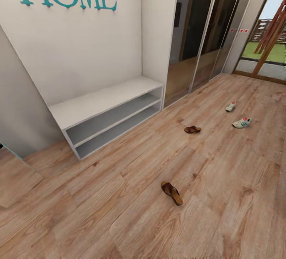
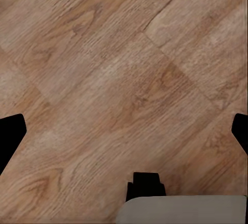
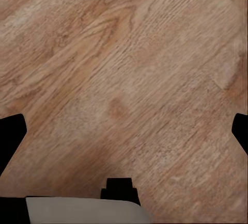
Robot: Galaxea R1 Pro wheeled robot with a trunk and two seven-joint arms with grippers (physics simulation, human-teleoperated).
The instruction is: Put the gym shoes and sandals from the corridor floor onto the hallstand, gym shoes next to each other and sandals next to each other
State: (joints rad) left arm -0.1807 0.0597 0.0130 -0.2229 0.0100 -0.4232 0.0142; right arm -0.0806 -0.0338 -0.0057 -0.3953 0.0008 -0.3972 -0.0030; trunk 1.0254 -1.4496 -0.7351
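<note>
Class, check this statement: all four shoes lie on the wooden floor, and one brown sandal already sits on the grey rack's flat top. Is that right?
Not quite. The head view shows both sandals on the floor, like the two sneakers. Nothing sits on the grey rack and its flat top. All four shoes lie on the wooden floor, as stated.

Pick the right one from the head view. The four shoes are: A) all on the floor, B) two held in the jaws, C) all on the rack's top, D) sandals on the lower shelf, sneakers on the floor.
A: both sandals and both gym shoes lie scattered on the corridor floor, with nothing on the grey shoe rack.
</note>
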